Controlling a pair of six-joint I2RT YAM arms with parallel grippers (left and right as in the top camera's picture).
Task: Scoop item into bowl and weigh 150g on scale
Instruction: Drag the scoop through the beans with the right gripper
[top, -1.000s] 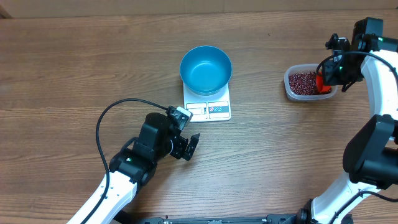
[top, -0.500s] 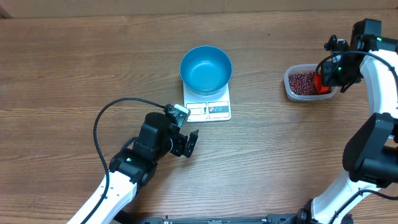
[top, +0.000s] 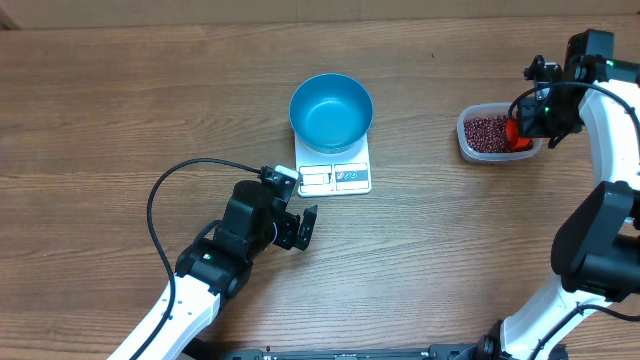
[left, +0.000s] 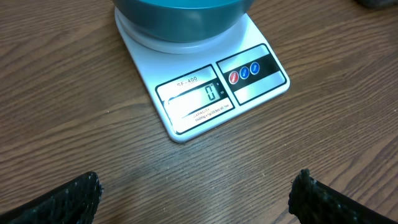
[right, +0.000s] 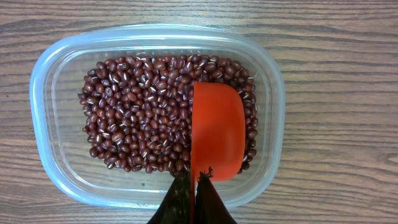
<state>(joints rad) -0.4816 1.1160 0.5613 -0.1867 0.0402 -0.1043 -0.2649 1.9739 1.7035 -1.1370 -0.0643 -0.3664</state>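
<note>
The small red-brown beans (right: 143, 118) fill a clear plastic tub (right: 155, 31) at the right of the table, beans (top: 484, 133). A red scoop (right: 219, 127) lies over their right side with no beans on it. My right gripper (right: 197, 186) is shut on the scoop's handle, gripper (top: 527, 122). The blue bowl (top: 331, 110) stands empty on the white scale (top: 336, 178). The scale (left: 249, 87) shows 0 on its display, with the bowl (left: 180, 15) above it. My left gripper (left: 196, 199) is open just in front of the scale, gripper (top: 298, 228).
A black cable (top: 170, 190) loops over the wood table left of my left arm. The tub (top: 462, 135) sits well right of the scale, with bare wood (top: 415, 140) between them.
My left gripper has edged slightly up toward the scale. The right gripper and scoop have barely moved.
</note>
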